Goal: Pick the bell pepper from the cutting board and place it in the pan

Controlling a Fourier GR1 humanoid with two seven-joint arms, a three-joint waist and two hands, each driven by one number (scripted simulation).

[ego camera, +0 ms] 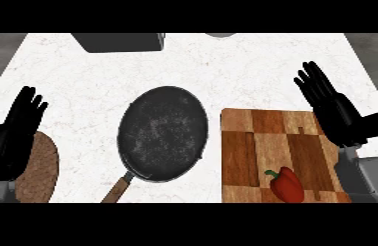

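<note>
Pepper [286, 184] below right hand [330, 106] (apart)

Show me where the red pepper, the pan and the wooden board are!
red pepper [287, 185], head view, on its red body below the green stem.
pan [163, 132], head view, on the middle of its dark inside.
wooden board [255, 135], head view, on a bare part of its left side.

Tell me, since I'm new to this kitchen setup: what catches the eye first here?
The dark round pan at the counter's middle, its wooden handle pointing toward the near edge. To its right, a red bell pepper lies on the near part of the wooden cutting board. The right hand is over the board's far right corner, fingers straight.
</note>
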